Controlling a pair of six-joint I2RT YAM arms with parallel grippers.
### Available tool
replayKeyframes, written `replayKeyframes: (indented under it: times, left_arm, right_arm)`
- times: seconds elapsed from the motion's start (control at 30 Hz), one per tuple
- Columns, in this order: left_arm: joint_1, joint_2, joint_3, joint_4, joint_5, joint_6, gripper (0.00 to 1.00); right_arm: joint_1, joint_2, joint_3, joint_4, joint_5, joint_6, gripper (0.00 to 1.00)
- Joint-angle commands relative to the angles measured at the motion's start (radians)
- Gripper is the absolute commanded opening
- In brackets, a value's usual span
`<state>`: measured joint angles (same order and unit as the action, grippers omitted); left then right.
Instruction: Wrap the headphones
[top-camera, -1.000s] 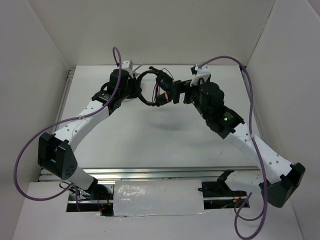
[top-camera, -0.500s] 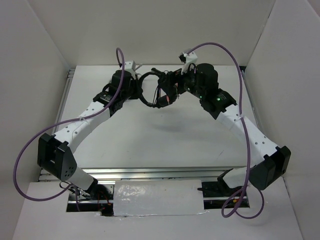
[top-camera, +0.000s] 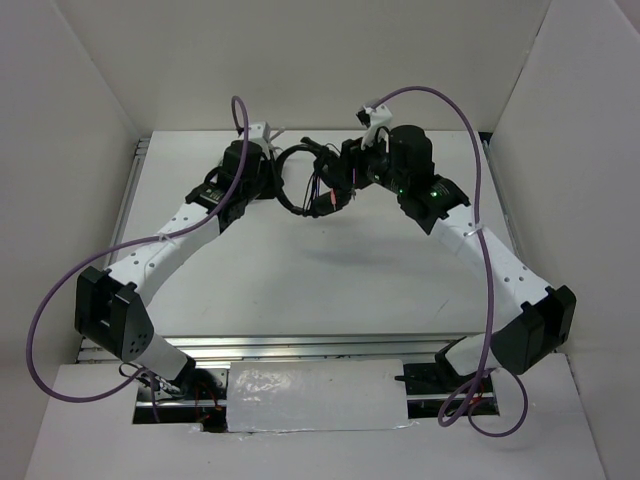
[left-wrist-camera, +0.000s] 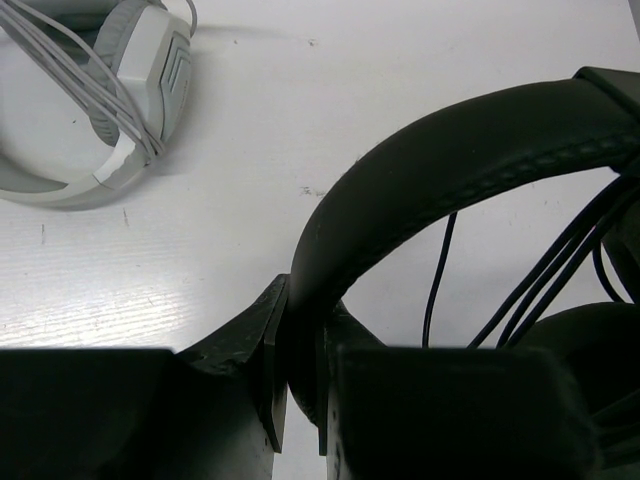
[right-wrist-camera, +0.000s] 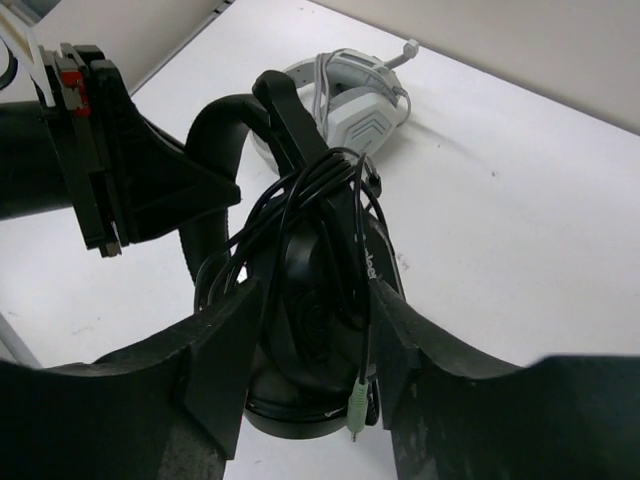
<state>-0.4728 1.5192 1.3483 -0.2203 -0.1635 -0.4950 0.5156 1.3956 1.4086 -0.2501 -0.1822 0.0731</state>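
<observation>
The black headphones (top-camera: 296, 205) hang above the back of the table between both arms. My left gripper (left-wrist-camera: 300, 330) is shut on the padded headband (left-wrist-camera: 470, 150), which arches up and to the right from the jaws. Thin black cable (left-wrist-camera: 435, 270) is looped in several strands beside the headband. My right gripper (right-wrist-camera: 313, 300) has a finger against each side of the stacked earcups (right-wrist-camera: 300, 330), with cable loops caught between. The green plug (right-wrist-camera: 356, 405) dangles by the right finger. In the top view the right gripper (top-camera: 338, 182) meets the headphones from the right.
A grey-white headset-shaped object (left-wrist-camera: 150, 70) lies on the table behind the headphones, also visible from the right wrist (right-wrist-camera: 355, 95). White walls close in the table at the back and on both sides. The left gripper's body (right-wrist-camera: 130, 190) sits close to the right fingers.
My right arm has swung left to the headphones, and its jaws have narrowed from wide open onto the earcups. The left gripper has kept hold of the headband without moving.
</observation>
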Motion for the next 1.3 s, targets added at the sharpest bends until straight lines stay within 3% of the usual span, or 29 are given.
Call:
replayKeyframes:
  times: [0.0, 0.07, 0.17, 0.2, 0.23, 0.27, 0.83, 1.1, 1.23, 1.27]
  left_arm:
    - [-0.004, -0.036, 0.068, 0.081, 0.009, -0.004, 0.00]
    - [-0.004, -0.033, 0.069, 0.078, -0.001, -0.007, 0.00]
    - [-0.004, -0.030, 0.071, 0.075, -0.013, -0.011, 0.00]
    - [-0.004, -0.030, 0.069, 0.075, -0.014, -0.020, 0.00]
    - [-0.004, -0.027, 0.071, 0.075, -0.014, -0.020, 0.00]
    - [-0.006, -0.025, 0.072, 0.072, -0.025, -0.028, 0.00]
    - [-0.009, 0.013, 0.114, 0.041, -0.068, -0.102, 0.00]
    - [-0.009, 0.039, 0.141, 0.001, -0.091, -0.162, 0.00]
    - [-0.009, 0.052, 0.140, 0.004, -0.082, -0.177, 0.00]
    - [-0.009, 0.055, 0.138, 0.006, -0.077, -0.177, 0.00]
  right_arm:
    - [0.000, -0.001, 0.046, 0.015, -0.046, 0.016, 0.53]
    - [0.001, -0.010, 0.035, 0.029, -0.039, 0.017, 0.38]
    - [0.009, -0.014, 0.035, 0.029, -0.020, 0.016, 0.28]
    - [0.015, -0.012, 0.036, 0.026, -0.011, 0.016, 0.20]
    - [0.020, -0.010, 0.042, 0.025, 0.000, 0.016, 0.06]
    - [0.023, -0.007, 0.046, 0.023, 0.027, 0.024, 0.00]
    - [0.113, 0.106, 0.110, -0.032, -0.066, 0.062, 0.00]
    - [0.152, 0.056, -0.043, 0.081, -0.066, 0.192, 0.00]
    - [0.185, 0.043, -0.121, 0.161, -0.011, 0.278, 0.00]
    - [0.192, 0.034, -0.134, 0.169, 0.066, 0.290, 0.00]
